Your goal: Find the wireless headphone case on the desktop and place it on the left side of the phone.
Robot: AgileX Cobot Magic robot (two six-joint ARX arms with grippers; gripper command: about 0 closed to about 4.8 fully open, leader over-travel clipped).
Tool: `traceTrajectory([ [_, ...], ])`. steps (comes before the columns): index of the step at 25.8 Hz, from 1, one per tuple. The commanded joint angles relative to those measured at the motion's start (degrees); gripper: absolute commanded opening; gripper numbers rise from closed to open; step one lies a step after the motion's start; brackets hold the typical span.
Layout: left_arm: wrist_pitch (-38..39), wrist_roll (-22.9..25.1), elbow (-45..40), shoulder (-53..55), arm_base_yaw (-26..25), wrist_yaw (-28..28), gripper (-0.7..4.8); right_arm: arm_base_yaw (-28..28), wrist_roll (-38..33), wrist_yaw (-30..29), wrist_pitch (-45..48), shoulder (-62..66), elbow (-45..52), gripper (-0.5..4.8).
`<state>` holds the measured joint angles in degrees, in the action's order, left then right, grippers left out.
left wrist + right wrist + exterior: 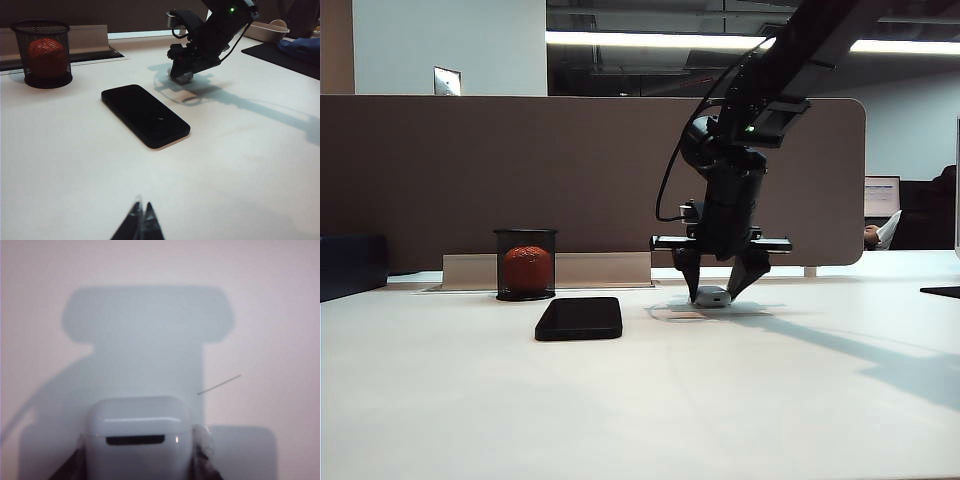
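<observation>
The wireless headphone case (712, 296) lies on the white tabletop (740, 390), toward the back edge and to the right of the phone (579, 318) as the exterior view shows it, with a clear gap of bare surface between the two. The right gripper (718, 290) slants down over the case, its two fingers set one on each side of it and their tips down at the tabletop. In the right wrist view the case (137, 437) fills the space between the fingertips (202, 442), which lie right against its sides; whether the jaws are pressing on the case or only flanking it cannot be told. The case sits flat on the surface, its dark slot facing that camera.

The phone lies flat, face up, near the middle of the tabletop. Behind it and to its left, close to the back edge, stands a black mesh cup (525, 264) with an orange ball (526, 268) inside. A brown partition panel (500, 170) runs along the back edge.

The left gripper (142, 220) shows only as two dark tips in the left wrist view, above the near part of the tabletop and well apart from the phone (145, 115); its jaws are closed, tips together, with nothing between them.
</observation>
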<state>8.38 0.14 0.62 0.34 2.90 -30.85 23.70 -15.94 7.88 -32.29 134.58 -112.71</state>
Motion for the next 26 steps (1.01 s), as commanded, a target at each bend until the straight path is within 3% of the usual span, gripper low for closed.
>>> traceTrajectory([
  [1,-0.11,-0.20,0.15,0.04,-0.11,-0.46,-0.05,0.02,-0.04,-0.02,-0.11,0.13,-0.26,1.98],
  [4,-0.11,-0.20,0.15,0.04,-0.11,-0.48,-0.05,0.02,-0.04,0.17,-0.31,0.13,-0.26,1.40],
  [26,-0.09,-0.20,0.13,0.04,-0.11,-0.46,-0.05,0.02,1.20,0.15,-10.97,-7.26,-6.38,1.34],
])
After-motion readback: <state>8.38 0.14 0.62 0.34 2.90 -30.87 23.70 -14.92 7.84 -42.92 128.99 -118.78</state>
